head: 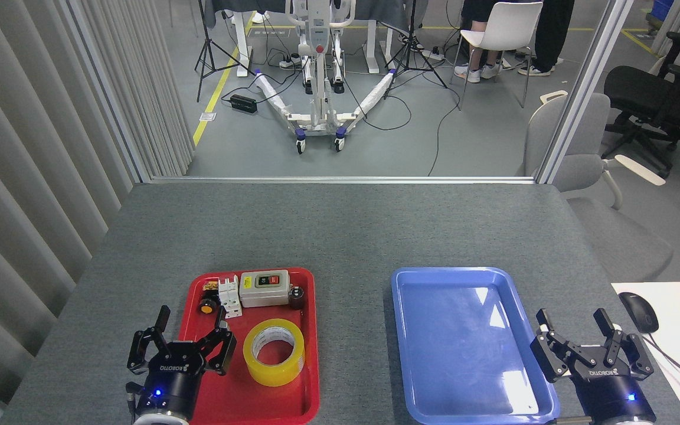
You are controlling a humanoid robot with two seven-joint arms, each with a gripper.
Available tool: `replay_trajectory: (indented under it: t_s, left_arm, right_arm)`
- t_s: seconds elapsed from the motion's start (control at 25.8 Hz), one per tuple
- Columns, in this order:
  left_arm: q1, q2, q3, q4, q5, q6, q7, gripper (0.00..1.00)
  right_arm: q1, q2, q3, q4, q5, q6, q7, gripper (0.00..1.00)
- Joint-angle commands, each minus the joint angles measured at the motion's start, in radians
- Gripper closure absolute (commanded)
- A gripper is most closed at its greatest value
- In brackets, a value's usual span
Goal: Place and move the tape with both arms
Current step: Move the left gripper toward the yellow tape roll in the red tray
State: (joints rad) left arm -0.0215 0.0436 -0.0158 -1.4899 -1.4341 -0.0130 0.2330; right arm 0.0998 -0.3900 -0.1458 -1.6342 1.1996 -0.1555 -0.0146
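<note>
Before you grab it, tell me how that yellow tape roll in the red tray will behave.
The tape roll lies flat on its side in the red tray, so it probably won't roll unless tipped onto its edge. Its thick wound band looks stiff, likely holding shape under a squeeze. The glossy surface may be slippery against the open left pincer.

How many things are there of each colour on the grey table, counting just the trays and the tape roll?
Red: 1, the red tray
Blue: 1, the blue tray
Yellow: 1, the tape, lying flat in the red tray
Total: 3
</note>
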Motion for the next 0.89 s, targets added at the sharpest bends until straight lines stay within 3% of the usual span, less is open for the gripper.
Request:
replay_trajectory:
  t_s: [0.0,0.39,0.5,0.62,0.85]
  left_arm:
    - [0.002,0.001,0.0,-0.001,0.0,-0.001,0.002,0.0]
    - [-0.018,-0.008,-0.003,-0.001,0.012,-0.004,-0.008,0.0]
    - [-0.034,-0.01,-0.006,-0.012,0.07,-0.002,-0.09,0.0]
    - [-0.048,-0.013,-0.007,-0.061,0.144,0.008,-0.325,0.0]
    - [-0.166,-0.019,-0.018,-0.087,0.213,0.041,-1.002,0.0]
  right_arm:
    - [-0.003,-0.006,0.0,-0.001,0.0,-0.003,-0.001,0.0]
    - [-0.02,-0.009,0.012,-0.012,0.0,-0.007,-0.001,0.0]
    - [-0.02,-0.012,0.018,-0.012,0.0,-0.006,-0.001,0.0]
    - [-0.017,-0.01,0.02,-0.012,0.0,-0.006,-0.001,0.0]
    - [-0.011,-0.01,0.02,-0.01,0.002,-0.006,-0.001,0.0]
